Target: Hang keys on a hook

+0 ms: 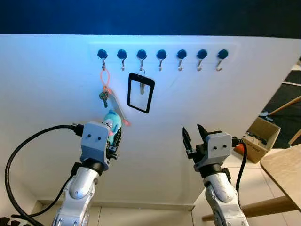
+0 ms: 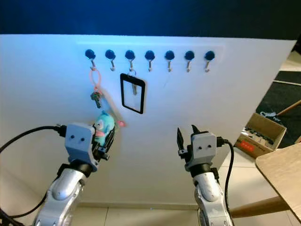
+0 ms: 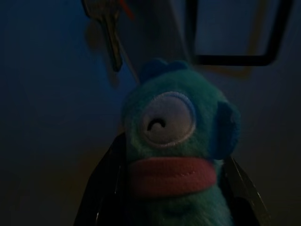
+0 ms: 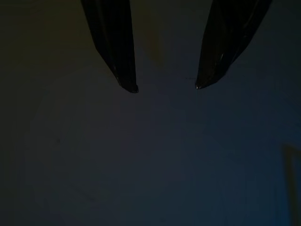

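Note:
A row of hooks with dark blue knobs runs along the white wall. A pink loop (image 1: 105, 77) hangs from the leftmost hook (image 1: 103, 60), with the keys (image 1: 104, 97) dangling below it. A teal plush toy (image 1: 112, 123) is tied to the same bunch. My left gripper (image 1: 115, 135) is shut on this plush (image 3: 176, 141), just below the keys (image 3: 112, 42). My right gripper (image 1: 194, 136) is held up open lower right of the hooks, close to the bare wall, its fingertips (image 4: 133, 87) apart with nothing between them.
A black-framed badge holder (image 1: 140, 92) hangs from the third hook (image 1: 141, 59), close to the right of the keys. The other hooks to the right are bare. A cardboard box (image 1: 259, 136) and a wooden table edge (image 1: 287, 172) stand at the right.

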Controlling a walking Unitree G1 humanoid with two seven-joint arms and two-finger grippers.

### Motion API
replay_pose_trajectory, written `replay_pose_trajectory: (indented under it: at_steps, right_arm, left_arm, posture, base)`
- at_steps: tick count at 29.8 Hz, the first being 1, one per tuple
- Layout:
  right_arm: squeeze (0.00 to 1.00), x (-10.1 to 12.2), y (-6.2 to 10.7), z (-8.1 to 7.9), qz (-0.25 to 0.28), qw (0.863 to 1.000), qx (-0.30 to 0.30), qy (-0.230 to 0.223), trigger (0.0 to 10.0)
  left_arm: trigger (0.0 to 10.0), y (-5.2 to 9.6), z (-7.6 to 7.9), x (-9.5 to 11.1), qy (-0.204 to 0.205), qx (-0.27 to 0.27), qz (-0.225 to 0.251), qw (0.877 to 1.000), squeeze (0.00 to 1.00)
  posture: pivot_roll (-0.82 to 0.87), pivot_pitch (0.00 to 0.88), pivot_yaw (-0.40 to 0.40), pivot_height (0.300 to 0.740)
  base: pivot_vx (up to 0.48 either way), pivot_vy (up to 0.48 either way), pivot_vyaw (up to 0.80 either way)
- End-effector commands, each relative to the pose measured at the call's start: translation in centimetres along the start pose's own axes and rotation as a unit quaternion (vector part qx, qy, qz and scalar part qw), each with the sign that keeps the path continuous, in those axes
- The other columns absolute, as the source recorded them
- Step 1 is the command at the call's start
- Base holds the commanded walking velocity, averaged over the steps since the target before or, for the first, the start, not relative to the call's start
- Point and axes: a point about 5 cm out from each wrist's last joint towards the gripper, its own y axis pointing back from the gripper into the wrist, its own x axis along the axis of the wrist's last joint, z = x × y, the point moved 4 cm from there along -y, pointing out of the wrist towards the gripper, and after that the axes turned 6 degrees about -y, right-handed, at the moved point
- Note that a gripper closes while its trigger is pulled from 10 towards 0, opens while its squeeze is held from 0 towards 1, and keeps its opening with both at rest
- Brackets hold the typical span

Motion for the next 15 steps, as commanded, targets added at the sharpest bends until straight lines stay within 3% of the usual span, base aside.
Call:
replay_pose_trajectory:
  at_steps: [1, 7, 11, 15]
  right_arm:
    - [0.0, -0.4, 0.4, 0.1, -0.007, 1.0, -0.003, 0.0, 10.0]
    - [0.0, -0.5, 0.5, 0.1, -0.009, 1.0, -0.003, 0.001, 10.0]
    - [0.0, -1.2, 0.7, 0.1, -0.021, 1.0, 0.002, 0.005, 10.0]
    - [0.0, -2.6, 1.6, 0.1, -0.044, 0.999, 0.009, 0.017, 10.0]
  left_arm:
    - [10.0, 0.6, -0.5, 0.0, -0.025, 0.006, 0.001, 1.0, 0.0]
    - [10.0, 1.8, -0.7, 0.0, -0.045, 0.01, 0.0, 0.999, 0.0]
    - [10.0, 1.8, -0.6, 2.1, -0.03, 0.003, 0.028, 0.999, 0.0]
    - [10.0, 0.7, 0.1, 7.4, 0.008, -0.042, 0.103, 0.994, 0.0]
  posture:
    - [0.11, 0.159, 0.013, 0.74]
    - [0.11, 0.162, 0.011, 0.74]
    - [0.12, 0.164, 0.01, 0.74]
    - [0.13, 0.163, 0.003, 0.74]
  base:
    - [0.0, 0.0, 0.0]
    - [0.0, 0.0, 0.0]
    - [0.0, 0.0, 0.0]
    - [0.0, 0.0, 0.0]
